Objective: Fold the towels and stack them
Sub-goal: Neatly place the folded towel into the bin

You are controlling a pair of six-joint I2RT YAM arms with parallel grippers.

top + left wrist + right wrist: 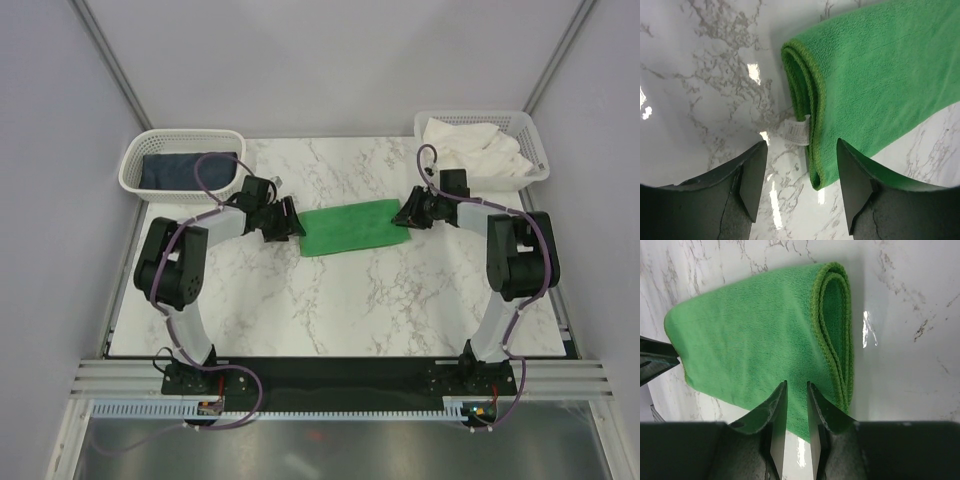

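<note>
Green towel point(352, 228): folded into a flat oblong, mid-table point(330, 300), layered edges at both short ends, small tag point(796, 131) showing at its left end. Left gripper point(290, 225): jaws apart, straddling that end, holding nothing; likely just let go. Right gripper point(796, 390): fingers nearly together over the right end; whether they pinch cloth cannot be told. Navy towel point(185, 170) in left basket point(135, 175), white towel point(470, 145) in right basket point(535, 150): navy already folded, white not yet.

Napped green towel point(880, 75) on a glossy table point(705, 75)
The cloth looked soft and matt; the smooth marbled top mirrored the lights.
</note>
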